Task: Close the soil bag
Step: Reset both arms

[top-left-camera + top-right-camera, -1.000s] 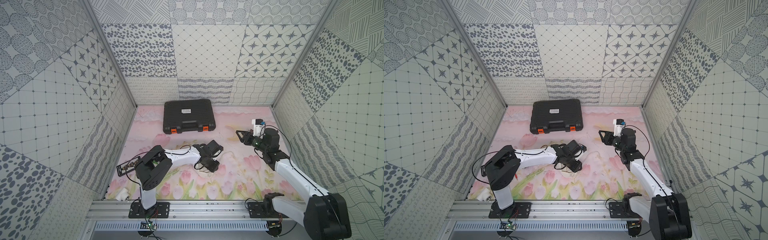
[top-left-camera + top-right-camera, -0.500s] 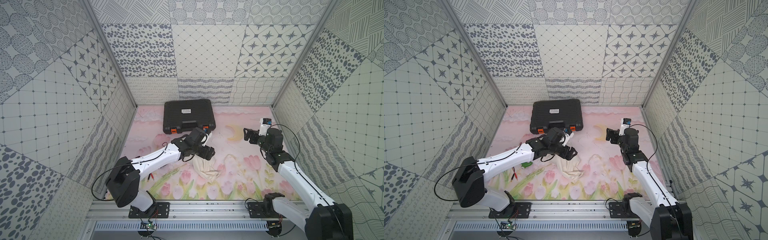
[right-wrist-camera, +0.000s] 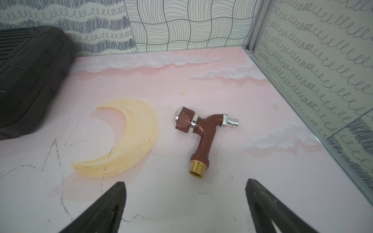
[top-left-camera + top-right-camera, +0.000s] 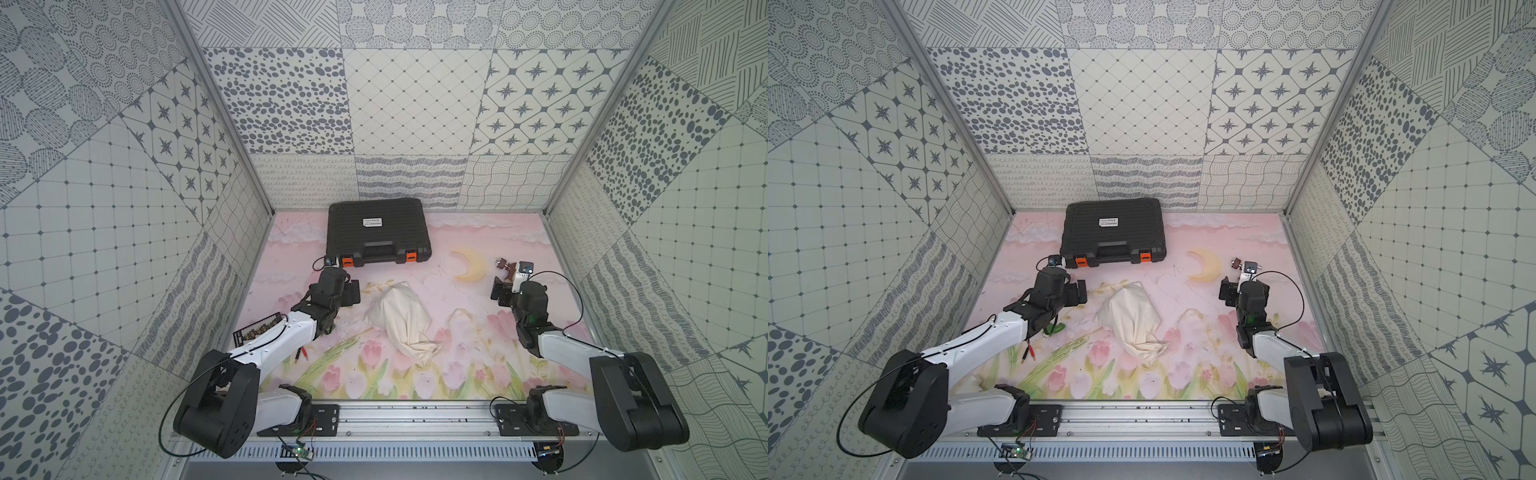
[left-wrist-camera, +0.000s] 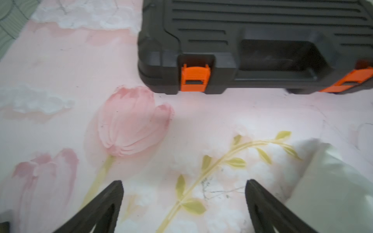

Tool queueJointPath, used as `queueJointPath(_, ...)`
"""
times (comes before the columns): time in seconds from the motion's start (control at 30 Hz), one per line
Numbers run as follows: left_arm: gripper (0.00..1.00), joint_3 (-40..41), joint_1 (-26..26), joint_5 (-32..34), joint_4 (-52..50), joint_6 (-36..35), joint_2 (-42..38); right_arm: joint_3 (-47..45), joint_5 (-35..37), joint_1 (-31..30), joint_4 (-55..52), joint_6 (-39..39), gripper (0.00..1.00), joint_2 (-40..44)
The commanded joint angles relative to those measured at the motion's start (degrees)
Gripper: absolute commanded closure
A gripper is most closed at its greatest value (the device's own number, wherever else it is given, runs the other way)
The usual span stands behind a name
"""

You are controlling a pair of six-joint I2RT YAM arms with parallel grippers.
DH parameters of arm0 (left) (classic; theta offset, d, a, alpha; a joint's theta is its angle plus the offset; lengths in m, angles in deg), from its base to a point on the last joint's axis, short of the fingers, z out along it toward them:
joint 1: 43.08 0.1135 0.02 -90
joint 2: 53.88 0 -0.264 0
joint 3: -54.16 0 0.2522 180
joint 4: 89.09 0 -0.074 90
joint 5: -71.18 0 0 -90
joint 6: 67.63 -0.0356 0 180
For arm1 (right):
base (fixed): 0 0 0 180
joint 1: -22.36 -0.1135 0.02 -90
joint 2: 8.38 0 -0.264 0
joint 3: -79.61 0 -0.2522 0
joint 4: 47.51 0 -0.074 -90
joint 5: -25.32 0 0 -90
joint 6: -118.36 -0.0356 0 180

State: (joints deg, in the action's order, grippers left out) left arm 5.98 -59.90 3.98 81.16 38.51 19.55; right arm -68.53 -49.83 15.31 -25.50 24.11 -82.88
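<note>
the soil bag (image 4: 401, 320) lies on its side in the middle of the desk (image 4: 465, 232), between my two arms and in front of the black case (image 4: 376, 232). it is nearer my left hand (image 4: 353, 293) than my right hand (image 4: 498, 291).

both hands are wide apart and hold nothing. in the left wrist view the left hand (image 5: 183, 183) has only bare desk between its tips, and the bag (image 5: 333, 191) shows as a pale lump off to one side. in the right wrist view the right hand (image 3: 185, 184) looks at a brown tap (image 3: 201, 129) and a painted moon (image 3: 125, 137), well away from the bag.

i think the bag will be soft and floppy. it is cloth, full of wrinkles, and it sags flat, so it will bend and slide if i push it. it looks light, but i can't see how much is inside. the end nearest the arm bases (image 4: 428, 351) looks bunched up, so that may be the mouth. i would grab the thin cord there with one hand and pinch the cloth hem with the other, then pull apart. the cord is too thin for me to follow in a top view.

the case has a small white label (image 4: 372, 221), but the writing is too tiny to read. i see no words on the bag.
</note>
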Motion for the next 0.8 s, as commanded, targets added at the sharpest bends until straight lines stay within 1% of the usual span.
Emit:
queueJointPath(0.0,0.01,7.40,3.49,7.83,27.58,-8.42,1.69,-1.42,1.12,-0.16,19.11,3.41,0.03,-5.28)
queueJointPath(0.03,0.01,6.78,3.85,7.03,24.69,-8.10,2.36,-1.53,0.43,-0.17,21.04,3.49,0.03,-7.60)
queueJointPath(0.1,0.01,7.91,4.68,6.09,28.03,-9.31,5.05,-2.48,-0.14,-0.08,29.80,3.77,0.03,-15.21)
queueJointPath(0.13,0.01,9.08,4.75,5.16,31.69,-10.31,6.67,-2.85,0.20,-0.10,34.69,4.33,0.03,-18.13)
queueJointPath(0.17,0.01,9.95,4.78,4.64,35.17,-12.56,8.28,-2.85,-0.38,-0.04,32.19,4.38,0.03,-16.85)
queueJointPath(0.2,0.01,9.06,4.54,3.76,33.23,-12.65,8.34,-1.73,-1.70,0.41,25.73,3.97,0.03,-14.40)
queueJointPath(0.23,0.01,8.91,4.85,1.49,33.81,-13.49,8.69,-0.22,-3.17,0.92,22.53,3.66,0.03,-14.21)
queueJointPath(0.3,0.01,8.92,5.15,-1.18,34.00,-14.85,8.81,2.79,-4.31,1.28,20.25,3.83,0.03,-16.09)
queueJointPath(0.37,0.01,10.94,5.38,-4.24,38.25,-17.06,8.38,4.75,-7.43,3.28,14.19,2.25,0.03,-14.66)
queueJointPath(0.4,0.01,12.69,5.47,-4.93,41.35,-17.79,8.37,4.65,-8.73,3.88,14.71,1.86,0.03,-14.89)
queueJointPath(0.43,0.01,15.75,6.17,-7.19,48.44,-18.23,10.09,4.36,-8.96,4.00,16.06,1.75,0.03,-15.37)
queueJointPath(0.47,0.01,18.23,7.40,-9.18,58.30,-18.61,13.74,4.29,-8.92,3.98,16.02,1.72,0.03,-15.29)
queueJointPath(0.5,0.01,19.06,8.25,-10.84,62.73,-18.43,17.16,4.43,-9.13,3.97,15.88,1.75,0.03,-15.21)
queueJointPath(0.53,0.01,18.74,8.71,-12.57,64.90,-19.54,19.47,4.39,-9.12,4.03,15.92,1.74,0.03,-15.28)
queueJointPath(0.57,0.01,18.14,8.95,-12.88,60.91,-18.72,18.78,4.41,-9.06,3.99,15.99,1.74,0.03,-15.24)
queueJointPath(0.6,0.01,16.53,9.51,-14.56,54.41,-17.19,16.46,4.33,-9.05,3.96,16.00,1.72,0.03,-15.24)
queueJointPath(0.63,0.01,14.26,10.95,-17.15,51.71,-16.60,16.91,4.32,-9.01,4.05,16.00,1.70,0.03,-15.24)
queueJointPath(0.67,0.01,12.27,12.55,-18.42,48.34,-15.47,17.65,4.29,-9.05,4.00,16.03,1.75,0.03,-15.24)
queueJointPath(0.7,0.01,10.74,15.01,-22.04,43.82,-12.70,16.46,4.30,-8.95,4.00,16.01,1.78,0.03,-15.28)
queueJointPath(0.73,0.01,11.09,15.98,-22.63,46.07,-12.44,16.89,4.30,-8.96,3.95,16.08,1.92,0.03,-15.25)
queueJointPath(0.77,0.01,11.60,15.79,-22.03,47.31,-13.07,17.53,4.38,-9.07,3.97,16.02,1.98,0.03,-15.29)
